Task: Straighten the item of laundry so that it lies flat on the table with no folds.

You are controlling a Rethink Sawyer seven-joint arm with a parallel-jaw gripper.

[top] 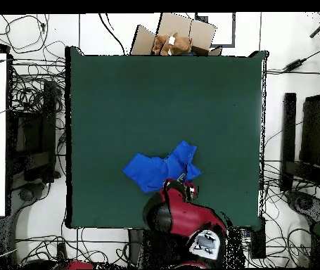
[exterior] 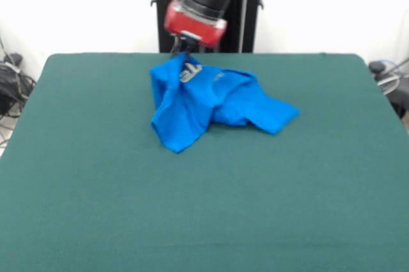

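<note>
**Shirt bunched at the table's robot side, gripper at its raised edge**

The bright blue soft-fabric T-shirt [exterior: 211, 103] lies crumpled on the large rectangular table with the dark green felt-like top [exterior: 204, 208]. In the front view it sits toward twelve o'clock of the tabletop; a sleeve or corner trails out toward four o'clock and a folded flap hangs toward seven o'clock. White lettering shows on a fold near the top of the heap. The cloth rises to a peak just where the red and black arm's gripper [exterior: 186, 47] meets it, which suggests the fabric is pinched and lifted there so it can be drawn out flat. The fingertips are buried in the cloth, clamped shut on it.

In the overhead view the shirt [top: 161, 169] lies toward six o'clock of the table [top: 162, 98], next to the arm. Beyond the table's twelve o'clock edge an open brown cardboard box [top: 180, 35] holds something brownish that I cannot identify.
</note>
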